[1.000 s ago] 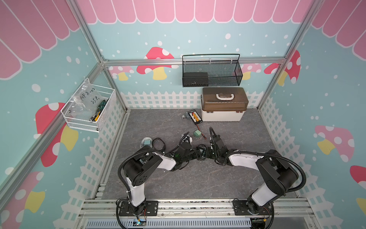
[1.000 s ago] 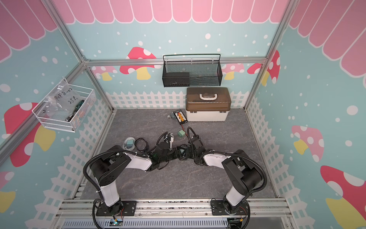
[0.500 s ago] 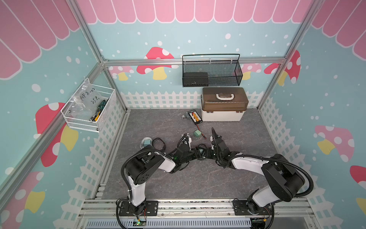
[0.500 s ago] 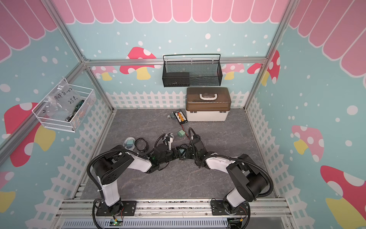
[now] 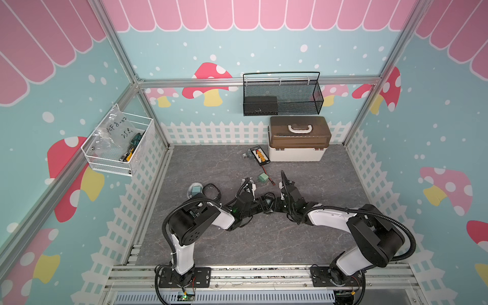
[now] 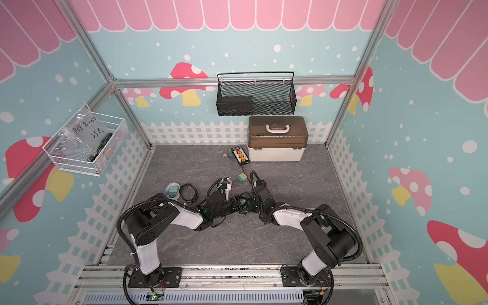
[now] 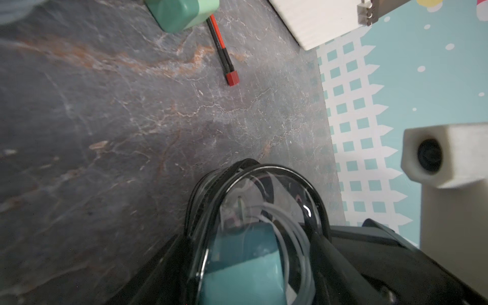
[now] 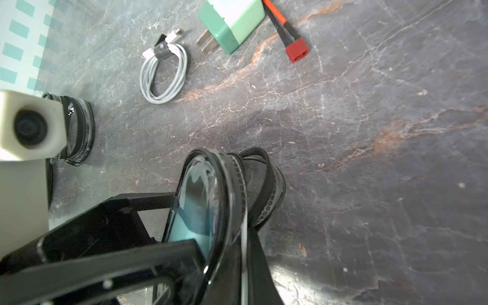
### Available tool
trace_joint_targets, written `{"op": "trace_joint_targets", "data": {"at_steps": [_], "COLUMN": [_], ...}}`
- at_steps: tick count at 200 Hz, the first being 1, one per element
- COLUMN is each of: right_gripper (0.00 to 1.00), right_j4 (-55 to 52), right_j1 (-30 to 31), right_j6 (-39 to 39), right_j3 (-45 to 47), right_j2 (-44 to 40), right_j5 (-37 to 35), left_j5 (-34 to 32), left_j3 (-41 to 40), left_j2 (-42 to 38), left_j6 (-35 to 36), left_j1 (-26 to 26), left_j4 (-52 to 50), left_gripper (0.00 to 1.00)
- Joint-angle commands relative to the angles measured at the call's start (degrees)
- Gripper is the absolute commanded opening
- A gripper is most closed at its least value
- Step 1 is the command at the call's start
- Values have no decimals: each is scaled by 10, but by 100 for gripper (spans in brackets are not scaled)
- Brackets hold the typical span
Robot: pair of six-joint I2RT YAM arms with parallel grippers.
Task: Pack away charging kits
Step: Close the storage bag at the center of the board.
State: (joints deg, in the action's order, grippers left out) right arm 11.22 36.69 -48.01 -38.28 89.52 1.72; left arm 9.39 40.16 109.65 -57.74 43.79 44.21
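A round clear pouch (image 7: 253, 211) with a black zipper rim stands on edge at the floor's middle, holding a teal adapter (image 7: 243, 266) and white cable. My left gripper (image 7: 253, 264) is well open around it, one finger on each flat side, and appears in both top views (image 5: 265, 204) (image 6: 237, 202). My right gripper (image 8: 245, 277) meets it from the other side (image 5: 274, 206), shut on the pouch's zipper edge (image 8: 237, 200). A loose green adapter (image 5: 263, 178) (image 8: 232, 21) and a white cable coil (image 8: 163, 74) lie just beyond. Another pouch with a teal adapter (image 5: 195, 189) lies at the left.
A black-rimmed pouch (image 5: 211, 190) (image 8: 79, 132) lies left of my left wrist. A black board with orange connectors (image 5: 260, 155) trails a red-black wire with a red plug (image 8: 297, 50). The white box with brown lid (image 5: 298, 140) stands at the back, under a black mesh basket (image 5: 282, 95). A white wire basket (image 5: 118, 148) hangs left.
The right arm has drawn back a little toward the right while both wrists stay together over the pouch. The left arm has barely moved.
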Motion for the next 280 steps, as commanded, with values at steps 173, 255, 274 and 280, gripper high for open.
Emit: {"op": "trace_joint_targets", "data": {"at_steps": [173, 255, 274, 280], "right_gripper": [51, 52, 55, 55], "right_j4": [-234, -127, -112, -106], "right_j1": [-48, -62, -62, -62], "right_j6": [18, -2, -7, -9], "right_j3": [-4, 94, 100, 100], "right_j2": [-149, -224, -234, -230], "right_j5": [-87, -25, -15, -9], "left_j5": [26, 14, -17, -26], "left_j3": [23, 88, 116, 125], "left_j2": [-47, -18, -16, -15], "left_j6": [25, 70, 89, 96], "left_j1": [24, 29, 43, 48], "left_j4": [-87, -218, -279, -297], "left_gripper": [77, 75, 75, 75]}}
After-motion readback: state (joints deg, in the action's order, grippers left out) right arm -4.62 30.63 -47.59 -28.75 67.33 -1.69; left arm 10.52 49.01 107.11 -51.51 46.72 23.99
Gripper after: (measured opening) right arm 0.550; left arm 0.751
